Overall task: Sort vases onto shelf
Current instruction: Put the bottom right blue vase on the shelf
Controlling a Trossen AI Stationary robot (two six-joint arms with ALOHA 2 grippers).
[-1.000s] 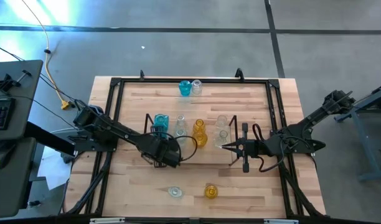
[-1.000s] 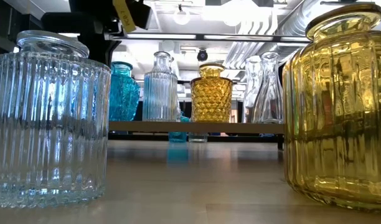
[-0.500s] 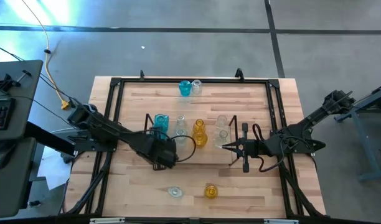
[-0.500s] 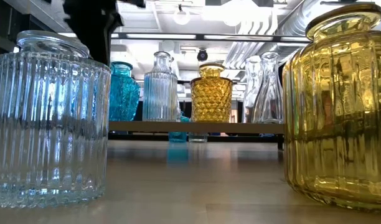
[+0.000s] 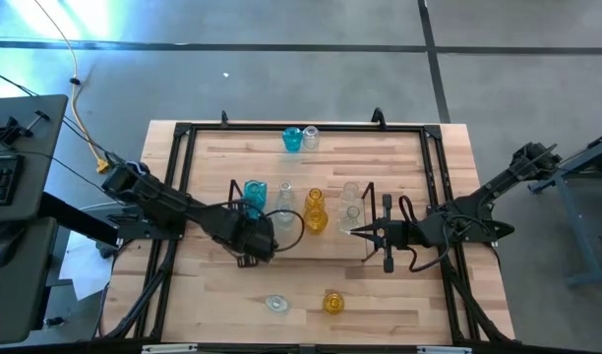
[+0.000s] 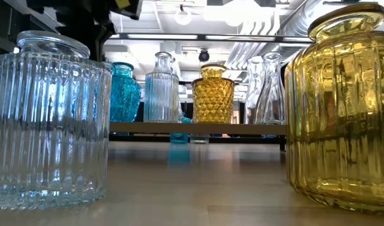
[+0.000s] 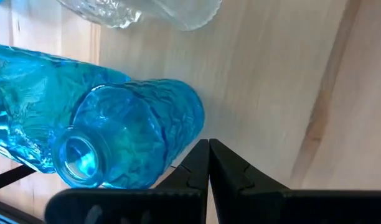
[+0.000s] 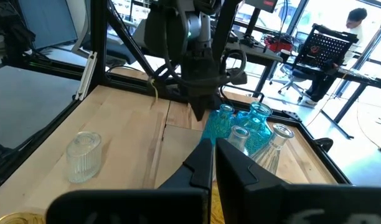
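Both jaws pinched shut, empty: left gripper (image 5: 252,239) hovers by the shelf's (image 5: 365,211) left-end blue vase (image 5: 255,194), likely repositioning; right gripper (image 5: 358,233) waits at its right end.

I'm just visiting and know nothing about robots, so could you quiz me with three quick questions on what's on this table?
1. True or false: the left gripper, beside the shelf, is shut and holds nothing.
2. How many vases stand at the near table edge, off the shelf? A) none B) two C) five
3. Fill in: the vase in the middle of the shelf's row, seen from table height, is ____ in colour.

Key: 1 true. 2 B: a clear vase and a yellow vase. 3 amber-yellow.
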